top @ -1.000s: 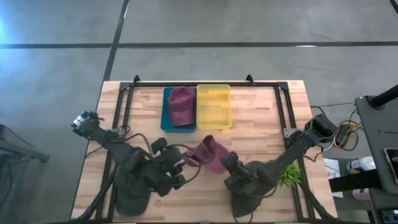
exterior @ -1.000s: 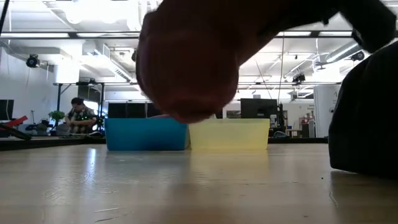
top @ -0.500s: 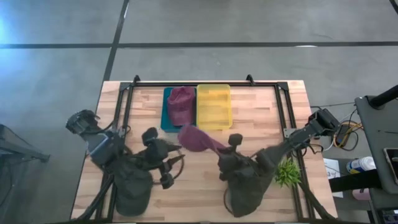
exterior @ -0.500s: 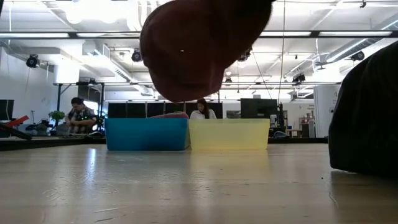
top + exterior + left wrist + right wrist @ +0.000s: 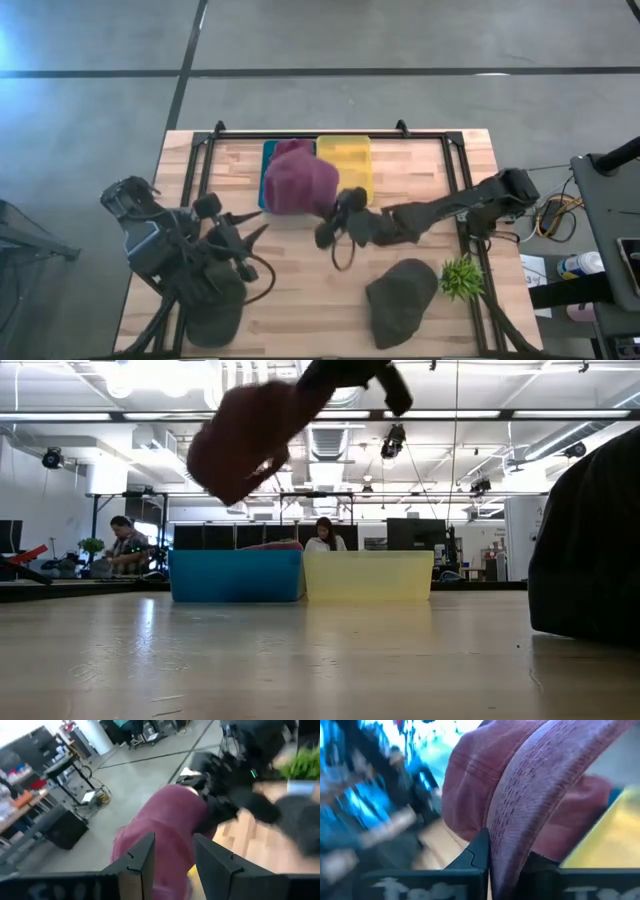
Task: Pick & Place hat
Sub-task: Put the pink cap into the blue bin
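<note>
1. Lit evenly from overhead; ceiling strip lights (image 5: 150, 380) glaring white in the low view.
2. Maroon hat (image 5: 245, 435) smeared by motion blur, backlit and dark against the bright ceiling.
3. Heavily blurred beyond the right gripper (image 5: 507, 867) fingers, with blue streaks.
4. Soft and smeared past the left gripper (image 5: 172, 855) fingers.

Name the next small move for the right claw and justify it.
Probably carry on toward the bins and lower: the right claw grips the maroon fabric cap raised over the blue plastic bin, where another maroon cap already lies.
</note>
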